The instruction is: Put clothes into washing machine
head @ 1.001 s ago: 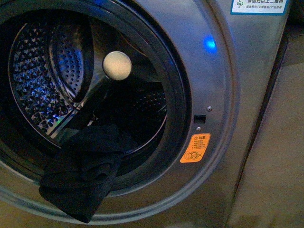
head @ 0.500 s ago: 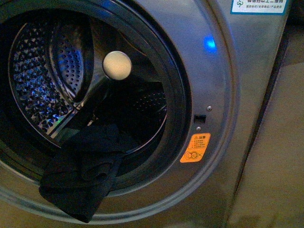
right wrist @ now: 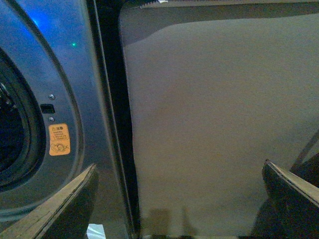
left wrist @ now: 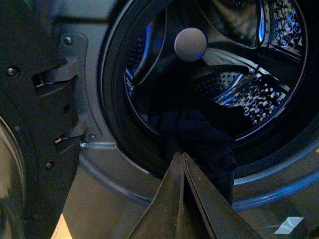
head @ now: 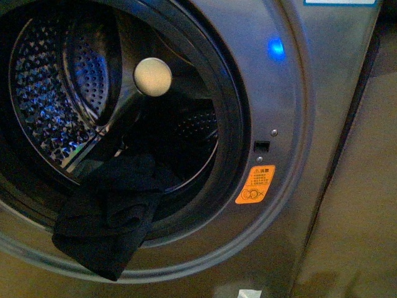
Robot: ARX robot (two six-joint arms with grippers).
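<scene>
The clothes (head: 105, 217), a dark navy soft garment, droop over the grey washing machine (head: 279, 112)'s mouth rim at lower left, just beyond the left gripper (left wrist: 183, 164), whose fingers are pressed together and empty, while the right gripper (right wrist: 179, 199) is spread wide.

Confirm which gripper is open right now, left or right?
The right gripper: its fingers stand wide apart with nothing between them. The left gripper has its fingers pressed together, tips at the clothes.
</scene>
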